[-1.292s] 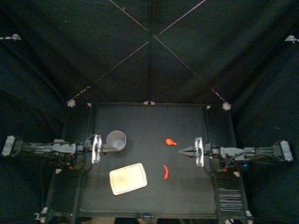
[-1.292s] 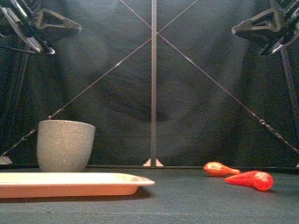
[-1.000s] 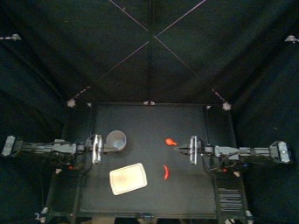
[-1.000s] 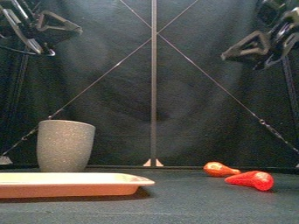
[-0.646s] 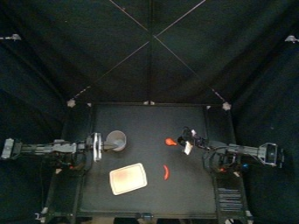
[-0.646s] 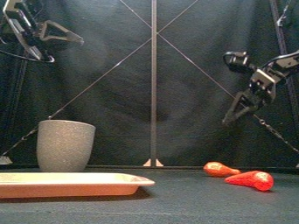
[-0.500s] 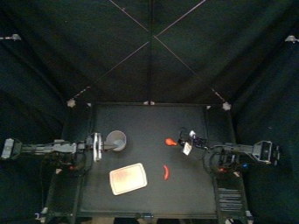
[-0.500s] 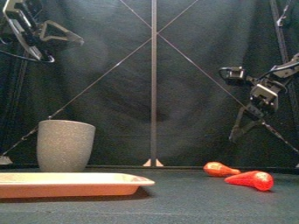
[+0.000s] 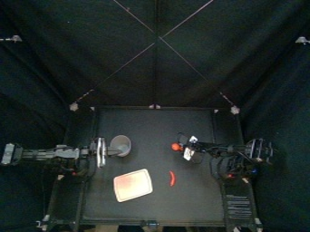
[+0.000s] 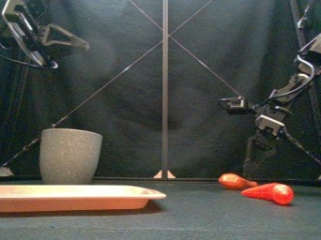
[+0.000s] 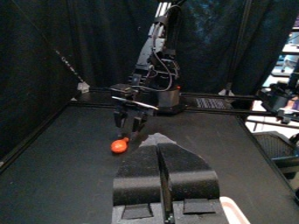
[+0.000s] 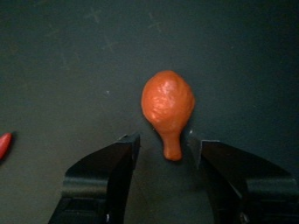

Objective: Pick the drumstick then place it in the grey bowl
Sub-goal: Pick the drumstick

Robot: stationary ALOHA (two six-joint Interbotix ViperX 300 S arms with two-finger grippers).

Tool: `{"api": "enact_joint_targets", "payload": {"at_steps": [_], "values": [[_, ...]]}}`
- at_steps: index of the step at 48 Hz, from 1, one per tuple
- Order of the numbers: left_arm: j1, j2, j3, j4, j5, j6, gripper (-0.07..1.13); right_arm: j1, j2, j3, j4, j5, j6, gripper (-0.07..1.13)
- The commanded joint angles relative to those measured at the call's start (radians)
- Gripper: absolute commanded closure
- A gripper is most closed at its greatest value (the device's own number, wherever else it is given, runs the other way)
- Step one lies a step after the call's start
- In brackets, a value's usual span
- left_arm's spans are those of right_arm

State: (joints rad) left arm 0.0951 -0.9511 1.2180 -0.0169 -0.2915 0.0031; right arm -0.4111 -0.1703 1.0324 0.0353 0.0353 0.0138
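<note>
**Kid:** Where is the drumstick?

**Helper:** The drumstick [image 12: 167, 101] lies flat on the table [image 9: 151, 122], a little right of the middle of the top picture. The right fingers [image 10: 258, 157] hang just over it. They are apart, one on each side of its thin end. I can't see them touching it.

**Kid:** And the other arm?

**Helper:** The left fingers [image 11: 163, 149] are pressed together with nothing in them. They rest at the table's left side, near the bowl [image 10: 70, 155].

**Kid:** What is the drumstick like?

**Helper:** It is orange-red, smooth and a bit shiny. One end is fat and round, and the other gets thin like a little stick. I think it is a light, hard toy, so it won't squash. Its smooth skin may be slippery.

**Kid:** Where is a good spot to grab it?

**Helper:** The thin end fits between the fingers, but it might swing or slide out. I think just where it starts to get fat is safer.

**Kid:** What else is there?

**Helper:** The bowl is tall, grey and speckled with an open top. It stands left of the middle, well apart from the drumstick. A flat pink tray [image 10: 75, 195] lies at the lower left of the front picture. A long red toy [image 10: 269, 192] lies near the drumstick, and that one is not to be picked.
</note>
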Motion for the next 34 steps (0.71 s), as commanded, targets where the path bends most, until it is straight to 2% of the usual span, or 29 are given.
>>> {"api": "enact_joint_targets", "payload": {"at_steps": [1,16,27,34], "values": [[0.002,0.005,-0.009,0.002,-0.003,0.002,1.05,-0.005,0.023,-0.032,-0.002,0.020,0.000,0.21],[0.000,0.005,-0.003,0.002,-0.003,0.000,1.05,-0.028,0.123,-0.087,-0.002,0.049,0.000,0.24],[0.000,0.005,0.000,0.002,-0.005,0.000,1.05,-0.011,0.114,-0.132,-0.005,0.097,-0.002,0.49],[0.000,0.005,0.000,0.002,-0.003,0.002,1.05,0.031,0.086,-0.195,-0.008,0.100,-0.003,0.59]]}}
